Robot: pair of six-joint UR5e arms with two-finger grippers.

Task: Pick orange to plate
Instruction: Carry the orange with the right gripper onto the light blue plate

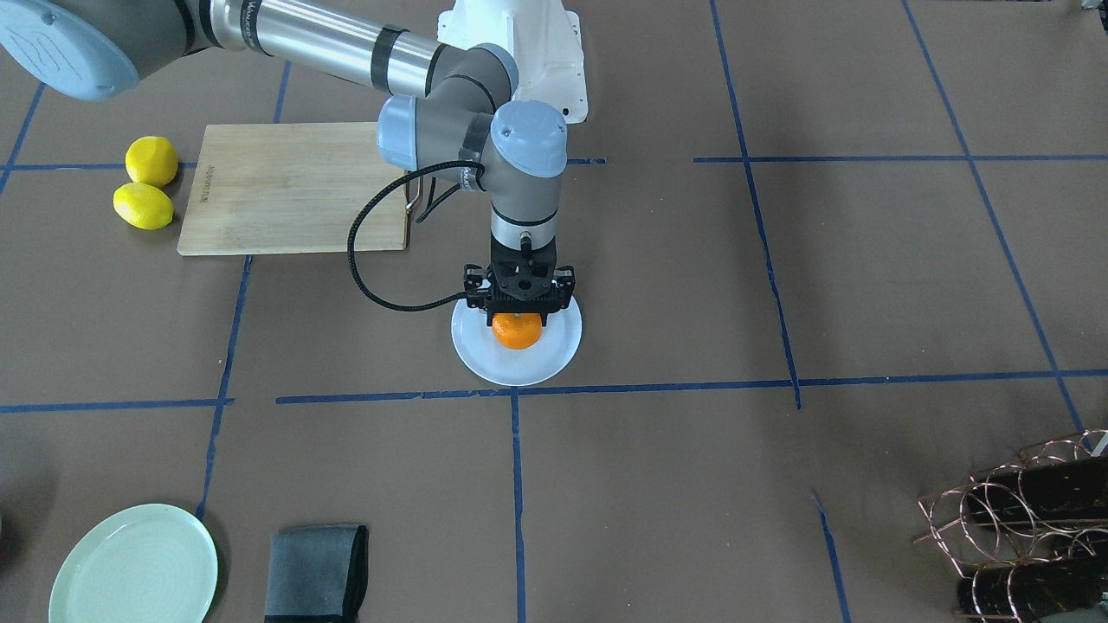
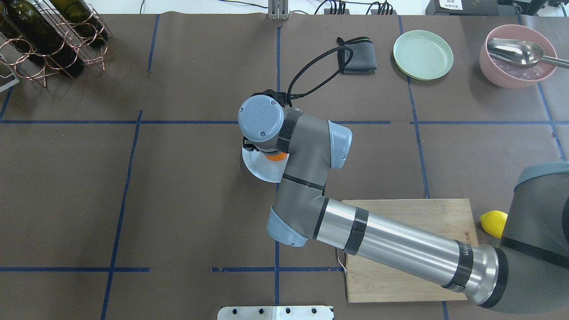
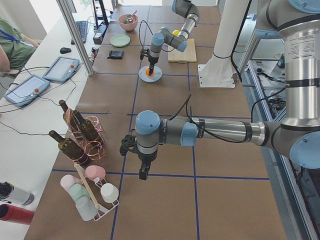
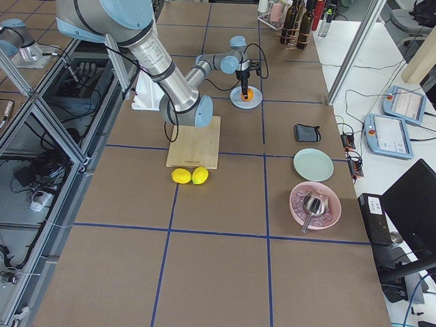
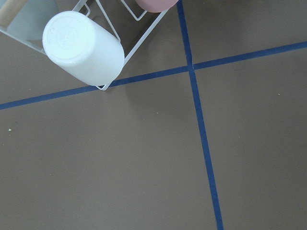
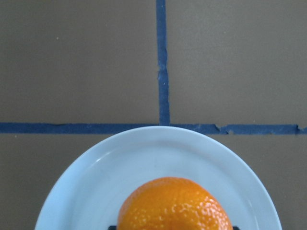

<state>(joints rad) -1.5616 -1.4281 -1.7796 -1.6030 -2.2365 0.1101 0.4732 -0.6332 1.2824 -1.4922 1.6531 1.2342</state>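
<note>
The orange (image 1: pixel 518 333) is over the middle of the pale bluish-white plate (image 1: pixel 485 359), low enough that I cannot tell whether it rests on it. My right gripper (image 1: pixel 518 313) points straight down and is shut on the orange, its fingers mostly hidden behind the fruit. The right wrist view shows the orange (image 6: pixel 175 203) at the bottom edge with the plate (image 6: pixel 96 182) under it. Overhead, the wrist covers most of the orange (image 2: pixel 275 156) and plate (image 2: pixel 258 166). My left gripper (image 3: pixel 143 172) hangs far off near the cup rack; it is open.
Two lemons (image 1: pixel 147 183) lie beside a wooden cutting board (image 1: pixel 294 186). A pale green plate (image 1: pixel 134 567) and a dark folded cloth (image 1: pixel 316 571) are at the operators' edge. A copper wine rack (image 1: pixel 1030 519), a pink bowl with spoon (image 2: pixel 515 55) and a white cup (image 5: pixel 81 48) on its rack stand further out.
</note>
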